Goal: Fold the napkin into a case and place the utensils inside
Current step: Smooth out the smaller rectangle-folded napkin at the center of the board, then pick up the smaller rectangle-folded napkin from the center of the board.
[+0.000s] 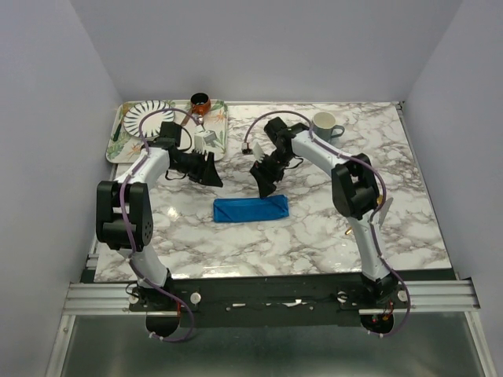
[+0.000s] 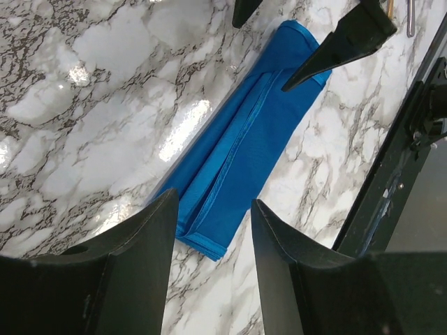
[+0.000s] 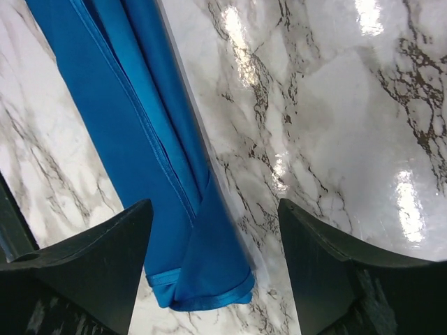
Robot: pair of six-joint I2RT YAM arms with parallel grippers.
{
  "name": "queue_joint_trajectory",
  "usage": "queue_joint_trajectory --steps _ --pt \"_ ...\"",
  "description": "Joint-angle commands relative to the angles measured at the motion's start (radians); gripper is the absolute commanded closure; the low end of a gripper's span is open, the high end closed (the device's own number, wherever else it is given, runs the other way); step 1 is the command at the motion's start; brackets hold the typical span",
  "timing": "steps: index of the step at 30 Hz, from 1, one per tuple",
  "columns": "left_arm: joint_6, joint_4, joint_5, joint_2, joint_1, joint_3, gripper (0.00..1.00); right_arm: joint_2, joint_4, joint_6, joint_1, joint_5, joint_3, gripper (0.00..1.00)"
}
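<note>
In the top view, the napkin is lying partly folded into the case point(image 1: 251, 210), a narrow blue strip near the middle of the marble table point(image 1: 314, 236), so the folding part is not looking done yet. The left gripper point(image 1: 212, 179) and right gripper point(image 1: 265, 187) are hanging just behind it, apart from the cloth. Nothing is showing inside the case. Two slim pieces by the right arm at the table's right edge point(image 1: 383, 205) are probably the utensils, though they are too small to tell, and loading them is looking like only part of what is left. A tray point(image 1: 126, 145) with a plate point(image 1: 147, 118) and a brown cup point(image 1: 200, 102) is sitting at the far left, a mug point(image 1: 326, 126) at the far right, and plain pale walls point(image 1: 259, 47) are closing the table in. In the left wrist view, the jaws are standing partly apart, holding nothing, with the case's near end lying flat below them. In the right wrist view, the jaws are gaping wide and empty over the case's other end, where a corner is curling up slightly off the glossy marble.
</note>
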Motion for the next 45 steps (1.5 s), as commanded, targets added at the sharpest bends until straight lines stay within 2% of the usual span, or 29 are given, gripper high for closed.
queue_joint_trajectory --steps 1,13,17,20,23,26,30,37,40,41,42,45 --pt "-0.017 0.015 0.022 -0.035 0.019 -0.016 0.45 0.036 -0.029 -0.091 0.035 0.078 0.029 0.22" --pt "-0.011 0.006 0.043 -0.016 0.056 -0.002 0.45 0.012 0.039 -0.099 0.098 0.146 -0.083 0.35" --pt "-0.009 0.009 0.051 -0.016 0.059 -0.001 0.45 0.025 0.020 -0.105 0.100 0.138 -0.065 0.47" --pt "-0.006 0.006 0.051 -0.013 0.062 0.001 0.45 0.029 0.005 -0.110 0.100 0.130 -0.062 0.51" --pt "-0.006 0.009 0.051 -0.012 0.062 -0.001 0.45 0.032 0.003 -0.108 0.100 0.124 -0.065 0.50" --pt "-0.011 0.012 0.049 -0.006 0.062 -0.001 0.45 0.027 0.008 -0.101 0.101 0.130 -0.074 0.43" --pt "-0.026 0.020 0.054 -0.001 0.090 0.002 0.45 0.021 0.034 -0.088 0.114 0.164 -0.099 0.46" --pt "-0.055 0.036 0.051 0.005 0.099 0.014 0.45 -0.024 0.101 -0.084 0.140 0.221 -0.172 0.71" --pt "-0.081 0.053 0.053 0.007 0.108 0.014 0.45 -0.040 0.123 -0.084 0.140 0.233 -0.188 0.84" --pt "-0.089 0.061 0.053 0.007 0.111 0.013 0.45 -0.044 0.127 -0.084 0.140 0.239 -0.191 0.95" --pt "-0.095 0.063 0.054 0.008 0.113 0.011 0.45 -0.047 0.129 -0.084 0.140 0.241 -0.191 0.99" --pt "-0.100 0.066 0.054 0.008 0.119 0.010 0.45 -0.066 0.132 -0.084 0.140 0.250 -0.191 1.00"
